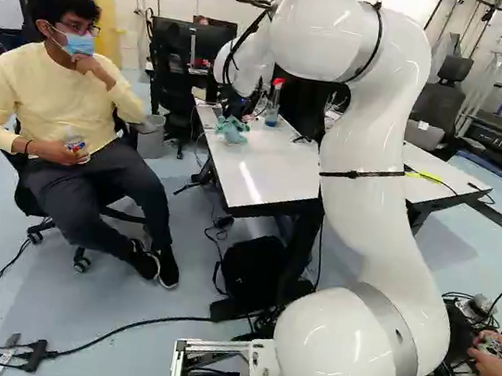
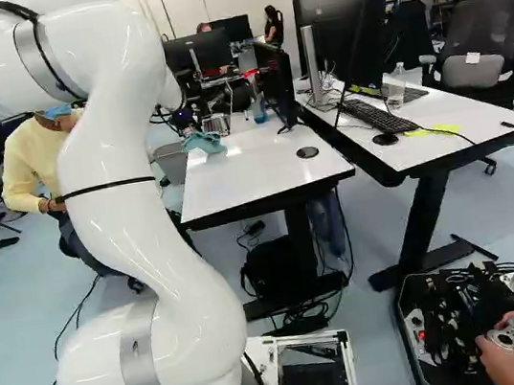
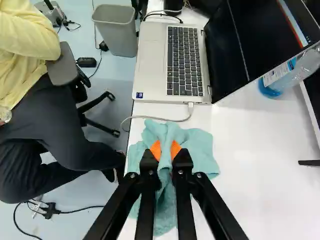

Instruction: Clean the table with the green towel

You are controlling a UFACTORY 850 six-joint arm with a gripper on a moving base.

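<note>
Since a wipe calls for cloth that follows the arm, the claw [image 3: 165,153] pinches a raised fold of the green towel [image 3: 198,150] between its two orange pads, probably so that the loose parts spread on either side can serve as the wiping face. The towel lies on the table [image 3: 250,155] along its edge, just beside the laptop [image 3: 151,67] and its white cable [image 3: 157,118], so a stroke away from both, over the bare white top, seems least likely to snag.
</note>
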